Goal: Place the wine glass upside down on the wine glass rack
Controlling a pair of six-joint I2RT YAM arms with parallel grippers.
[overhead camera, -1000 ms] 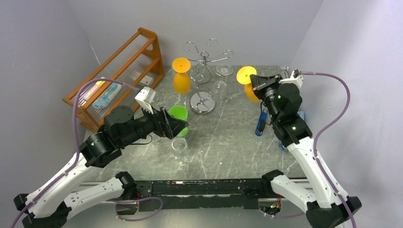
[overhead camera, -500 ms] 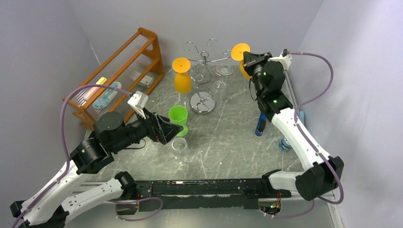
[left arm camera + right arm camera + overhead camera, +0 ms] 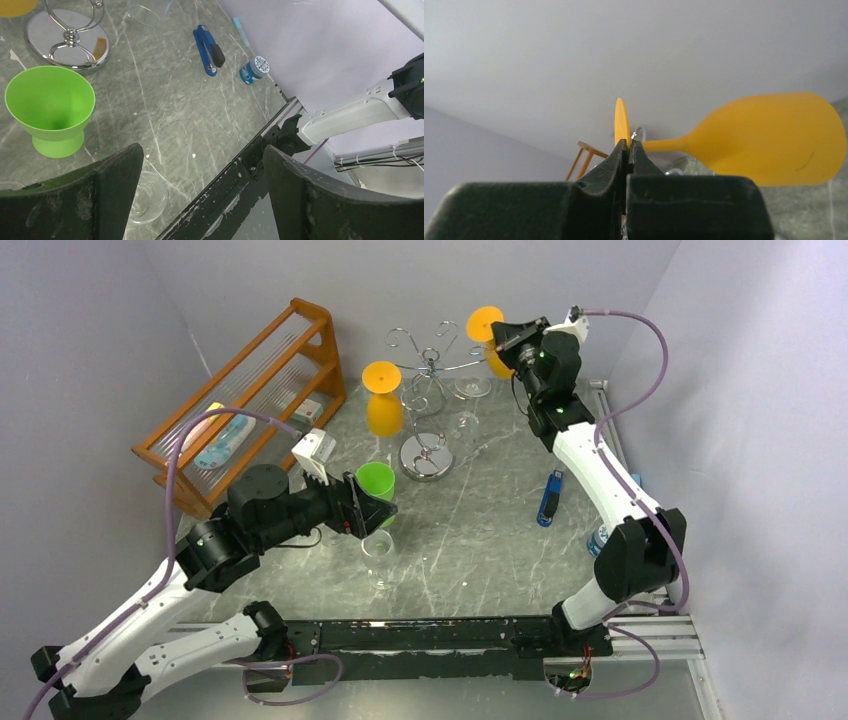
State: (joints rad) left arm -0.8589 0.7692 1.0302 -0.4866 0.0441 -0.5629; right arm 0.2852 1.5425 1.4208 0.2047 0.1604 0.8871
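The chrome wire wine glass rack [image 3: 430,365] stands at the back centre on its round shiny base [image 3: 65,36]. My right gripper [image 3: 503,337] is shut on the foot disc [image 3: 621,120] of an orange wine glass [image 3: 774,140]. It holds the glass upside down, high beside the rack's right arms. A second orange glass [image 3: 381,400] hangs on the rack's left side. My left gripper [image 3: 202,150] is open and empty, just above a green glass [image 3: 375,485] and a clear glass [image 3: 378,550] standing on the table.
An orange wooden shelf [image 3: 240,390] stands at the back left. Clear glasses [image 3: 470,390] hang on the rack's right side. A blue tool [image 3: 547,498] and a small blue bottle [image 3: 255,69] lie right of centre. The table's front rail [image 3: 260,150] runs along its front edge.
My right arm has carried the raised orange glass back and left, from just right of the rack to the rack's right arms. My left gripper shifted slightly near the green glass.
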